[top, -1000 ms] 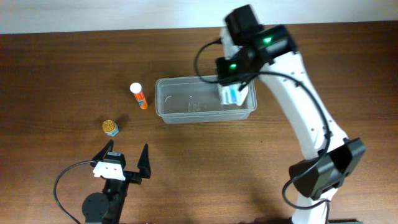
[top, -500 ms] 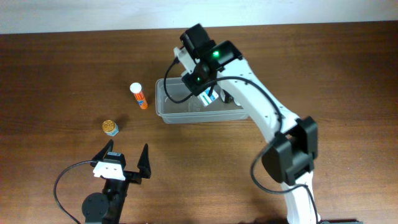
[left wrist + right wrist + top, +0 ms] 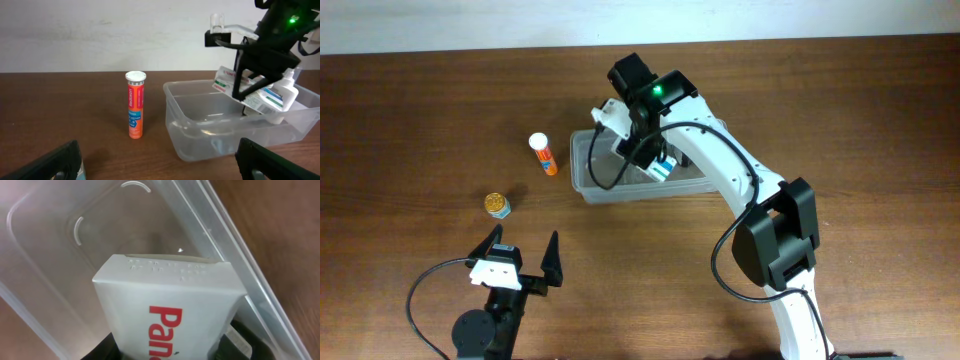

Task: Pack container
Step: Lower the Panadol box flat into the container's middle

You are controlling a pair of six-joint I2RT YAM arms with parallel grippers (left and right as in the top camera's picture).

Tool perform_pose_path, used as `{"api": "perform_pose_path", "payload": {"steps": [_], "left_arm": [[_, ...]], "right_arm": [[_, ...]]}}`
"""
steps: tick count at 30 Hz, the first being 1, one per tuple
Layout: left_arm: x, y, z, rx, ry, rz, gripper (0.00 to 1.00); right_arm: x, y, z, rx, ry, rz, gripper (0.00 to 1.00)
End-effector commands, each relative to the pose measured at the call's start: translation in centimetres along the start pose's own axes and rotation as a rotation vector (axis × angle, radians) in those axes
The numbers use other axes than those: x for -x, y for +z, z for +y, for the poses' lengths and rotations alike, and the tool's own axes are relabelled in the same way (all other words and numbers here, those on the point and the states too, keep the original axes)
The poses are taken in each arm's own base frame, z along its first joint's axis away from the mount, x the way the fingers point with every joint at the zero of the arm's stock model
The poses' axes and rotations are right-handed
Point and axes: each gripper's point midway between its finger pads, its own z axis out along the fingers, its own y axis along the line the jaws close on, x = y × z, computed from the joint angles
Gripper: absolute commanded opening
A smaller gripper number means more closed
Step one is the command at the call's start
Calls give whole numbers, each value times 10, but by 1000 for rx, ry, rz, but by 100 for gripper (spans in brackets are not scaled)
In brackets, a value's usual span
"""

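Note:
The clear container (image 3: 585, 182) stands at the table's middle; it also shows in the left wrist view (image 3: 200, 142) and the right wrist view (image 3: 240, 250). My right gripper (image 3: 650, 160) is shut on a white box with red lettering (image 3: 167, 300) and holds it tilted at the height of the container's rim, well above its floor (image 3: 248, 94). A small white bottle (image 3: 289, 86) leans in the container's right end. My left gripper (image 3: 520, 262) is open and empty near the front edge, well apart from the container.
An orange tube with a white cap (image 3: 543, 154) stands left of the container (image 3: 135, 104). A small round jar with a gold lid (image 3: 497, 205) sits further left and nearer the front.
My right arm has swung left along the container with the box, from its right end to its middle. The left arm has not moved.

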Motion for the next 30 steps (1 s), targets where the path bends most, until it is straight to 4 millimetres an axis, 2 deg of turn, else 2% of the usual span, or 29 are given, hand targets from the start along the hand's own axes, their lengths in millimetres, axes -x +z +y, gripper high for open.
{"api": "perform_pose_path", "payload": {"steps": [1, 15, 20, 27, 30], "left_arm": [[0, 0, 3, 12, -6, -2, 100], [0, 0, 3, 13, -6, -2, 99], [0, 0, 3, 12, -6, -2, 99], [0, 0, 3, 13, -6, -2, 99], [0, 0, 3, 12, -6, -2, 99]], "right_arm": [[5, -4, 11, 63, -138, -37, 37], [6, 1, 1, 90, -189, -77, 38], [7, 1, 0, 85, -213, -83, 48], [8, 1, -2, 75, -210, -83, 57], [8, -2, -7, 52, -117, -72, 58]]}}
